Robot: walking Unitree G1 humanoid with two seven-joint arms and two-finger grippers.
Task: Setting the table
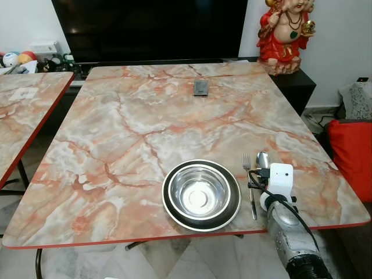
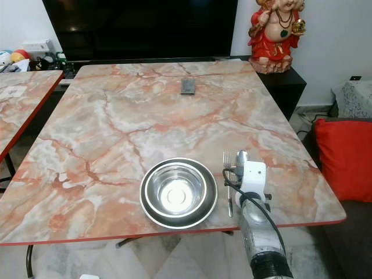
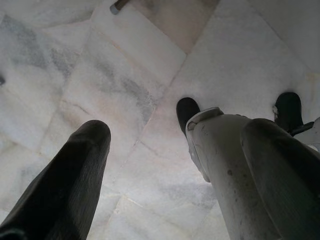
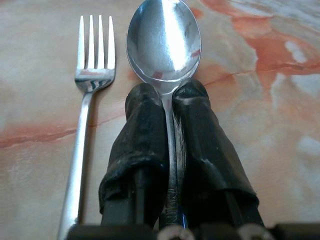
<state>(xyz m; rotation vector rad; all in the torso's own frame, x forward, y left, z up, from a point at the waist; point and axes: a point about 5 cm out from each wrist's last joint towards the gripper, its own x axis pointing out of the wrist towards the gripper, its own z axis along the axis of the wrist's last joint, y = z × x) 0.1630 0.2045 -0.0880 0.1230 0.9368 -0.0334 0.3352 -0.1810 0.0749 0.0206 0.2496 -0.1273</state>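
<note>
I see the marble-patterned table (image 1: pixel 145 128) carrying a steel bowl (image 1: pixel 201 195) near its front edge, a fork (image 1: pixel 249 185) and spoon (image 1: pixel 263 159) lying just beside it toward the right edge, and a small dark remote (image 1: pixel 200 87) near the far edge.

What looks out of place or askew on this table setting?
Little stands out. A small dark object lies alone at the far end. The bowl, fork and spoon sit neatly, the right hand gripping the spoon's handle.

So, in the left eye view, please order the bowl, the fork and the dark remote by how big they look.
1. bowl
2. fork
3. remote, though it lies farther away, so this place is unsure.
</note>
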